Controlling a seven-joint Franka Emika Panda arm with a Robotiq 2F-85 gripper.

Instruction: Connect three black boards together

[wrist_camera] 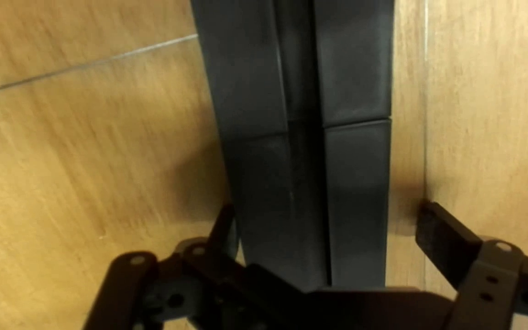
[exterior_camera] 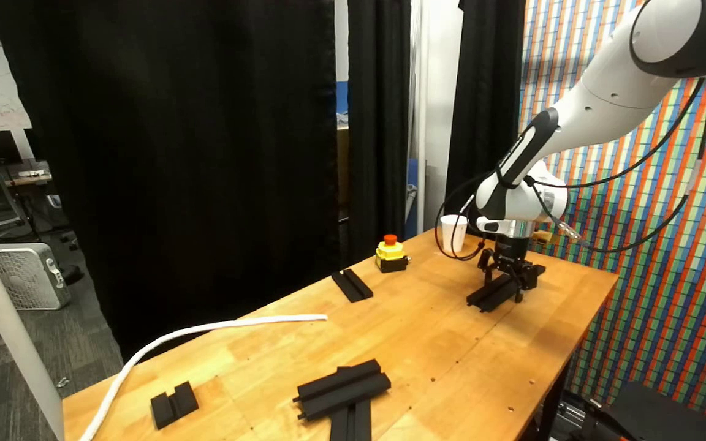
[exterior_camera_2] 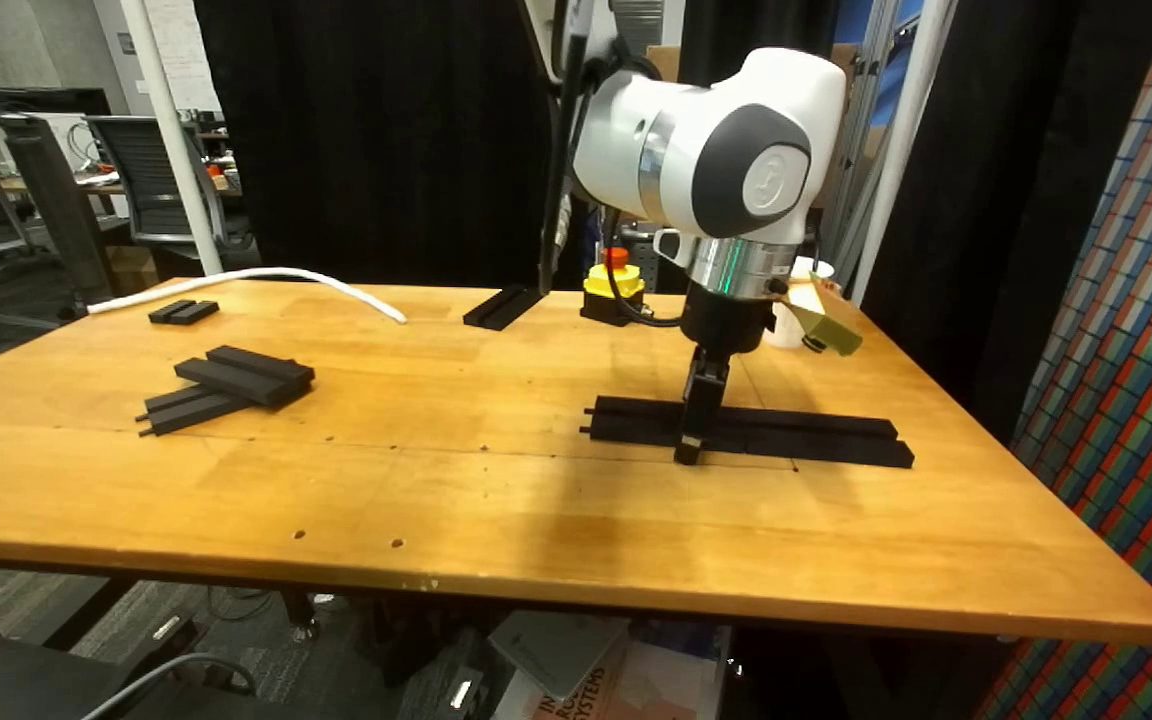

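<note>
Gripper [wrist_camera: 326,217] straddles two boards [exterior_camera_2: 766,433] butted end to end, jaws apart. First joint looks made; next, likely: lift clear, fetch a third from the crossed boards [exterior_camera: 344,389], well apart.

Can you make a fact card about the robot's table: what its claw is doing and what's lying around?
Claw: black two-fingered gripper, open, straddling a flat black grooved board
Joint: that board meets a second black grooved board end to end at a thin seam
Pile: upper black board crosswise on lower black board
Small piece: short black grooved block
Button: red-topped yellow-and-black button box, a black grooved plate nearby
Strip: long white curved strip
Cup: white tapered cup
Surface: light-brown wooden table
</note>
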